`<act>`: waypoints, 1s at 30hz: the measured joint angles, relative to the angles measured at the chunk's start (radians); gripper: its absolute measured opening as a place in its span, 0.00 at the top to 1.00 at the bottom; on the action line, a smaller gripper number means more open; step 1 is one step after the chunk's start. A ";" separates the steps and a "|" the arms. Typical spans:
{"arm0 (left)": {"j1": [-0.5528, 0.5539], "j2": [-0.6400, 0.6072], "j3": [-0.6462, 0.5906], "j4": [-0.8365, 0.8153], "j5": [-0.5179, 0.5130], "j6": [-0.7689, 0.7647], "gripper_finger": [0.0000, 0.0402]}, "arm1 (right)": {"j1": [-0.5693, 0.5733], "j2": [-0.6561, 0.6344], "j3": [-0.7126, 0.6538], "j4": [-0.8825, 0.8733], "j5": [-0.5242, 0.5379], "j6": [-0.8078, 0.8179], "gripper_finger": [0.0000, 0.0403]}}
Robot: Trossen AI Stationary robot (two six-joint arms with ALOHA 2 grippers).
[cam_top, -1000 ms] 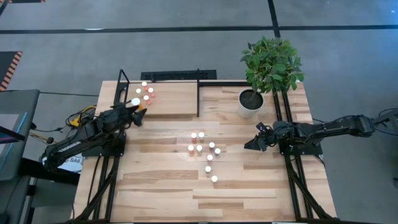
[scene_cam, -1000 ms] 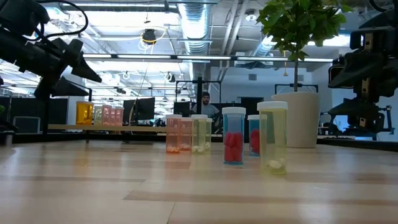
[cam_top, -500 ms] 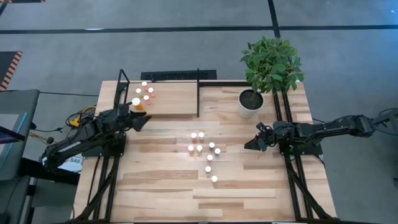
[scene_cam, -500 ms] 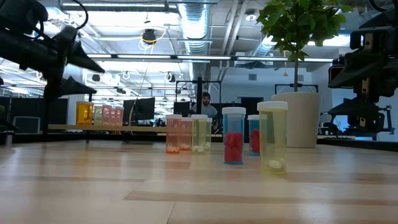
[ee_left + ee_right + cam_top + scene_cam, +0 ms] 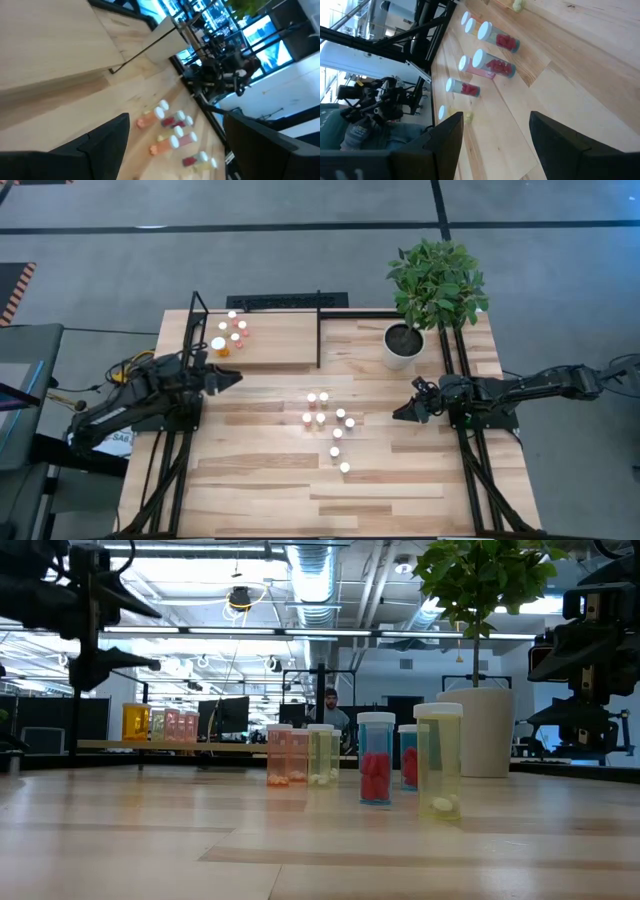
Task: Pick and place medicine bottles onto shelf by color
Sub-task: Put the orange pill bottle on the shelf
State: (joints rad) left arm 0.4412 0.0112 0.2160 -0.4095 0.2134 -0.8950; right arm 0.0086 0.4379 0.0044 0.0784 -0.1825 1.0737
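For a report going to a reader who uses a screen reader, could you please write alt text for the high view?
Overhead view of a plank table: the left pincer, open and empty, sits just off the shelf, where five medicine bottles stand. Nine more bottles cluster mid-table, and the right pincer waits beside them, below a potted plant.

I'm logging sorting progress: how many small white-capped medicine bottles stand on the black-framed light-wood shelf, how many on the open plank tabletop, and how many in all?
Small white-capped medicine bottles on the black-framed light-wood shelf: 5
Same bottles on the plank tabletop: 9
Total: 14
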 joint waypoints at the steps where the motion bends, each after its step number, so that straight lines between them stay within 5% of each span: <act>1: 0.000 0.007 0.009 0.002 0.000 -0.001 0.23 | 0.000 0.000 0.000 0.000 0.000 0.000 0.38; 6: -0.016 0.113 0.057 0.023 -0.012 -0.050 0.23 | 0.000 0.000 0.000 0.000 0.000 0.000 0.38; 15: -0.141 0.489 0.215 0.069 -0.095 -0.083 0.23 | 0.000 0.000 0.000 0.000 0.000 0.000 0.38; 25: -0.301 0.933 0.476 0.043 -0.225 -0.172 0.23 | 0.000 0.000 0.000 0.000 0.000 0.000 0.38; 30: -0.347 1.139 0.648 -0.094 -0.262 -0.238 0.23 | 0.000 0.000 0.000 0.000 0.000 0.000 0.38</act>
State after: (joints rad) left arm 0.0937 1.1503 0.8635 -0.5032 -0.0483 -1.1325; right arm 0.0090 0.4381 0.0044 0.0788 -0.1825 1.0737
